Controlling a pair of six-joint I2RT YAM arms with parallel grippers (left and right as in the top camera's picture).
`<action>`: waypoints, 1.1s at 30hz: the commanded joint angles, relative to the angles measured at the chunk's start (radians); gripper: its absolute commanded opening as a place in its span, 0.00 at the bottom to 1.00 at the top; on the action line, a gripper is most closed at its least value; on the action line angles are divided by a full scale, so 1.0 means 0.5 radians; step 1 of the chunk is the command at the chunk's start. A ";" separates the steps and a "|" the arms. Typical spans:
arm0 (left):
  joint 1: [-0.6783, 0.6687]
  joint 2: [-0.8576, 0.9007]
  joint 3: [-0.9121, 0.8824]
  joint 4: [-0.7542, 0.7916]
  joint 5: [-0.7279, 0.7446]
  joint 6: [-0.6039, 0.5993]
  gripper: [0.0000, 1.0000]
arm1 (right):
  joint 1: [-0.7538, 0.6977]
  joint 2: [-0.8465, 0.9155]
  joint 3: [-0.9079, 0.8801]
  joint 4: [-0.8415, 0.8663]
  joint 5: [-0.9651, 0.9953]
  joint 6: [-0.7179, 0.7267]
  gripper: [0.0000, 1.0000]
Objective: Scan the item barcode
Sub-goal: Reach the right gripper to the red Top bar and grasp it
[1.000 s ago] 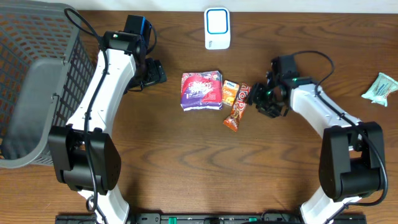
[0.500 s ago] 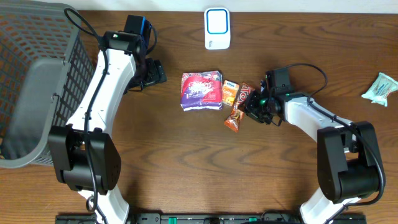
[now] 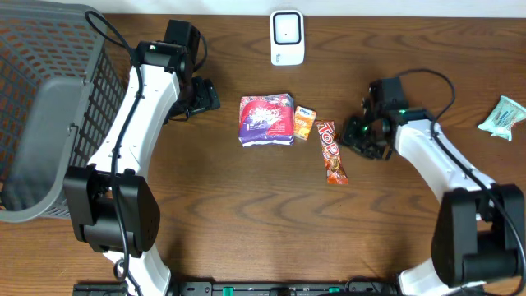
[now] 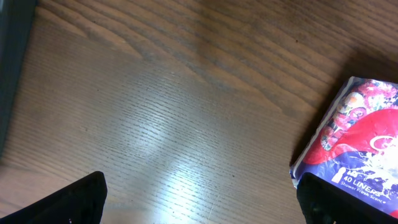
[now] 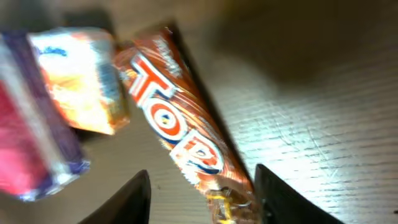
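Right hand [image 5: 200, 196] part-open, fingers either side of the candy bar's [image 5: 177, 127] lower end, not clamped on it; bar lies flat on the bench [image 3: 246, 205], near the small orange packet [image 3: 304, 123]; reads as the pick-up step, scan not yet done; next: close on the bar, lift, turn its code twd the white scanner [image 3: 287, 37] at the far edge; left hand [image 3: 200, 97] wide, empty, well apart; barcode nowhere visible, logo side up; rt wrist view blurred.
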 commanded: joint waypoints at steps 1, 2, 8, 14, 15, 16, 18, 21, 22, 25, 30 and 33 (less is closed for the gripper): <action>0.009 -0.023 -0.005 -0.011 -0.027 0.011 0.98 | -0.001 -0.016 0.017 -0.018 0.053 -0.057 0.48; 0.009 -0.023 -0.005 -0.011 -0.027 0.011 0.98 | 0.000 -0.015 0.014 -0.024 0.053 -0.055 0.41; 0.009 -0.023 -0.005 -0.011 -0.027 0.011 0.98 | 0.079 0.003 -0.004 0.011 0.106 -0.064 0.46; 0.009 -0.023 -0.005 -0.011 -0.027 0.011 0.98 | 0.151 0.114 -0.007 0.075 0.255 -0.063 0.57; 0.009 -0.023 -0.005 -0.011 -0.027 0.011 0.98 | 0.158 0.142 -0.007 0.096 0.255 -0.063 0.60; 0.009 -0.023 -0.005 -0.011 -0.027 0.011 0.98 | 0.163 0.174 -0.007 0.119 0.256 -0.063 0.63; 0.009 -0.023 -0.005 -0.011 -0.027 0.011 0.98 | 0.159 0.246 -0.007 0.160 0.256 -0.063 0.65; 0.009 -0.023 -0.005 -0.011 -0.027 0.011 0.98 | 0.124 0.349 -0.007 0.195 0.240 -0.047 0.58; 0.009 -0.023 -0.005 -0.011 -0.027 0.011 0.98 | 0.107 0.384 -0.007 0.204 0.203 -0.042 0.56; 0.009 -0.023 -0.005 -0.011 -0.027 0.011 0.98 | 0.077 0.462 -0.007 0.211 0.059 -0.068 0.50; 0.009 -0.023 -0.005 -0.011 -0.027 0.011 0.98 | 0.072 0.522 -0.007 0.200 -0.048 -0.140 0.25; 0.009 -0.023 -0.005 -0.011 -0.027 0.011 0.98 | 0.072 0.513 -0.006 0.195 -0.126 -0.156 0.18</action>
